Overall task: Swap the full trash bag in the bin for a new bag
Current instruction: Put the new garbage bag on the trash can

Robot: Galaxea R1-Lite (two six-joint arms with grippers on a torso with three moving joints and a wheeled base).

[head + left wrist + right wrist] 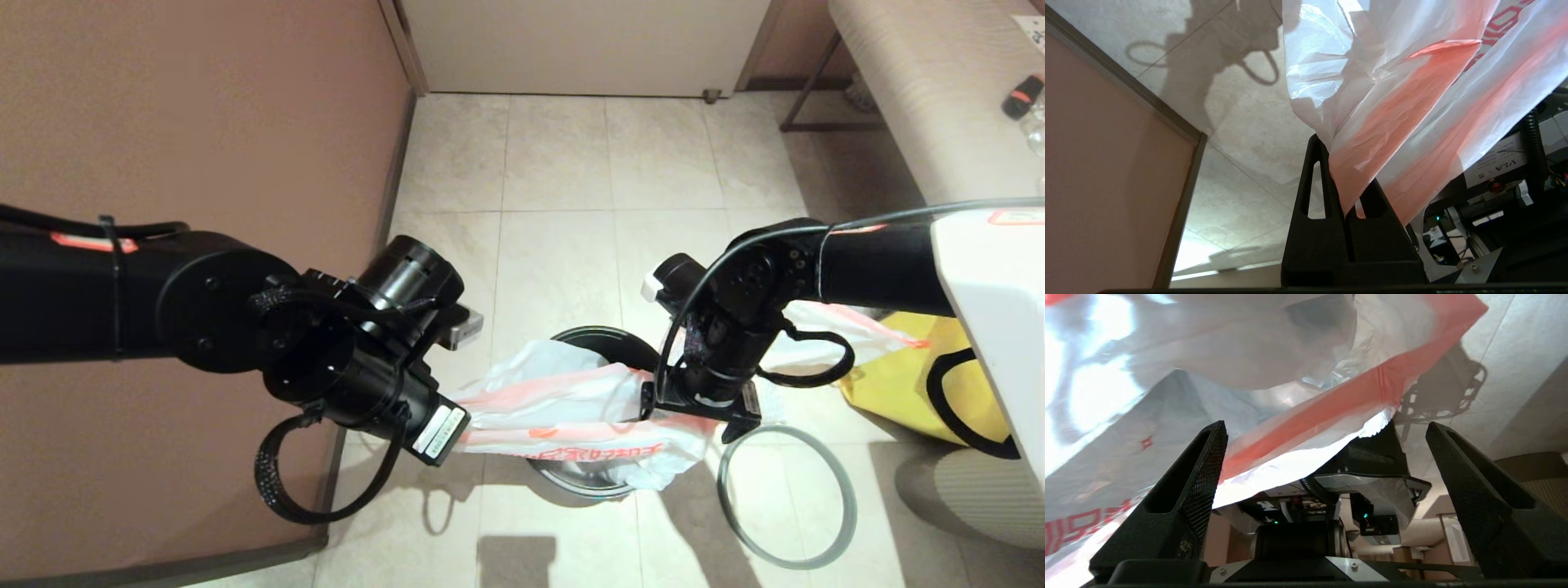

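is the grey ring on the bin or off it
Off. The grey ring lies flat on the floor tiles beside the bin.

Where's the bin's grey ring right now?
In the head view, the grey ring lies flat on the floor tiles, right of the bin, below the right hand.

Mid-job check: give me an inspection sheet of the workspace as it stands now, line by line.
Surface: tiled floor, sunlit patches.
Job's things: new bag stretched over the bin; grey ring rim lies on the floor beside it; another printed bag behind the right arm.
Clutter: yellow tote.
Grippers: left gripper shut on the bag's hem; right gripper open around the opposite hem.
Cables: black loops hang at both wrists.
Surroundings: pink wall at left, bench at right.
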